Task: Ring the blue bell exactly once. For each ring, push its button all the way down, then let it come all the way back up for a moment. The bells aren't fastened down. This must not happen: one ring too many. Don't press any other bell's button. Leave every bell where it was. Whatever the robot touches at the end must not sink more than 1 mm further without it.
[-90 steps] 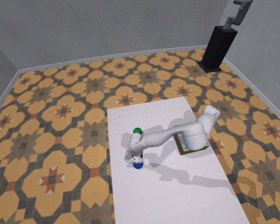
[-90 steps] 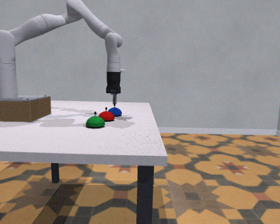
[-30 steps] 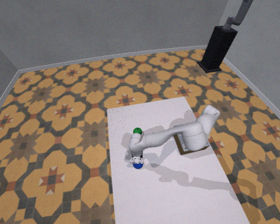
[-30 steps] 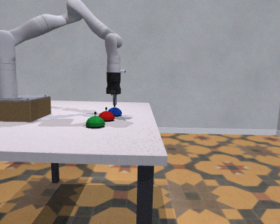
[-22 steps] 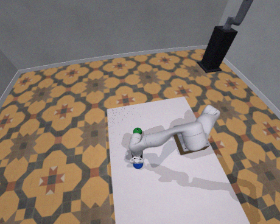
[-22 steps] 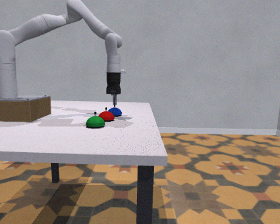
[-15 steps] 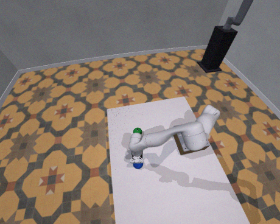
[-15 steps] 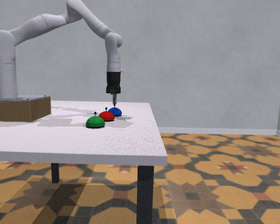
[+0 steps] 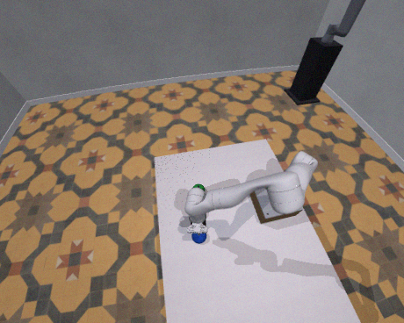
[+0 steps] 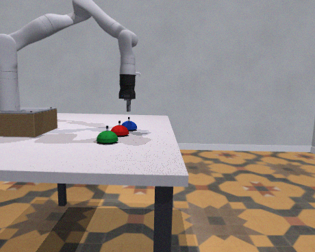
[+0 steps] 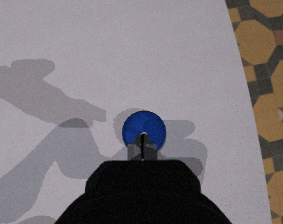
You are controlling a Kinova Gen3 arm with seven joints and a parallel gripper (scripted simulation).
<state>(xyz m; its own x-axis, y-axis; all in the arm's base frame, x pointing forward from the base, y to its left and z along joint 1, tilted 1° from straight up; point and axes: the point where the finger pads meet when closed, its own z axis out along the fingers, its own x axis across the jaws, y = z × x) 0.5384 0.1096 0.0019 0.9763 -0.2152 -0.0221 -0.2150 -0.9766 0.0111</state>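
I've got the pincer (image 10: pixel 128 109) pinched narrow with nothing in it, hanging right above the blue bell (image 10: pixel 129 125), far end of the row on the tabletop (image 10: pixel 133 161). Any sideways drift going down probably clips the red bell (image 10: pixel 120 130) or shoves blue.

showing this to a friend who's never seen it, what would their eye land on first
Probably the three bright domed bells in a row near the table's front edge: green bell, red bell and blue bell farthest back. Next comes the white arm arching from its wooden base, with the shut gripper hanging just above the blue bell, not touching it. The orange patterned floor also stands out.
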